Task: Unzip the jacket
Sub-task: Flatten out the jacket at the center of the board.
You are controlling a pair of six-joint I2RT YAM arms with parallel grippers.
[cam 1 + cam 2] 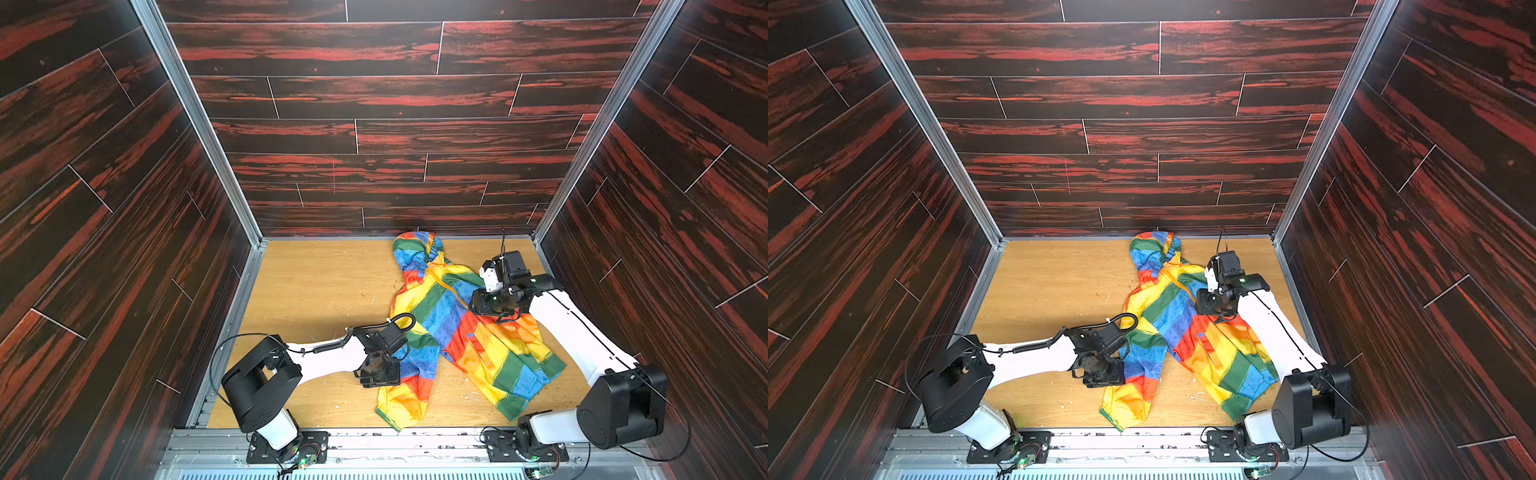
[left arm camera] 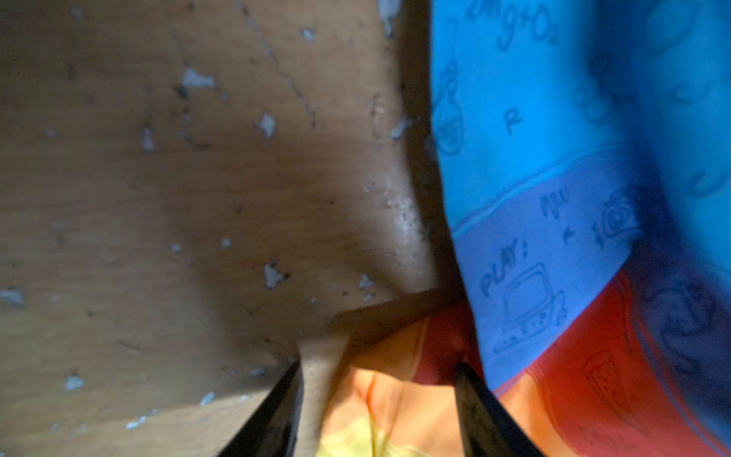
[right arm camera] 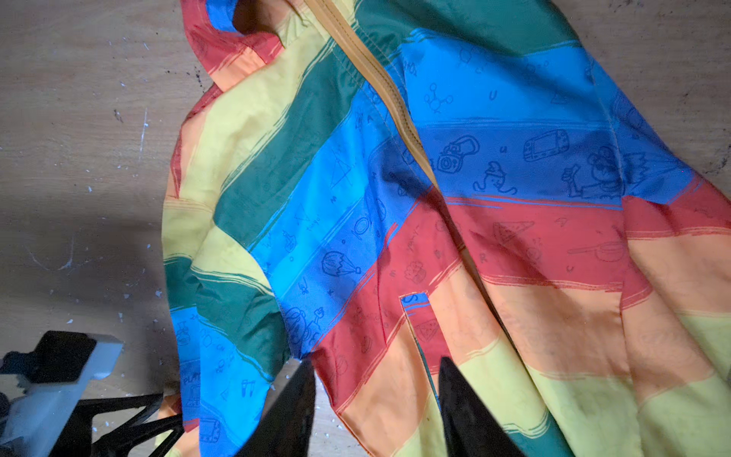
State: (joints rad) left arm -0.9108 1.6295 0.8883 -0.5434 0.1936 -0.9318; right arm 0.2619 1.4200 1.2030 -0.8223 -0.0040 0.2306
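One jacket crumpled on table (zipper facing up); left fingers parted astride sleeve, right fingers parted, empty

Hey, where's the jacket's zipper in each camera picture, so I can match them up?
Both top views: the zipper runs diagonally down the jacket chest, below the hood.
Left wrist: not in it.
Right wrist: the zipper crosses the green and blue stripes.
Shared landmark: the blue-striped sleeve, in all four.
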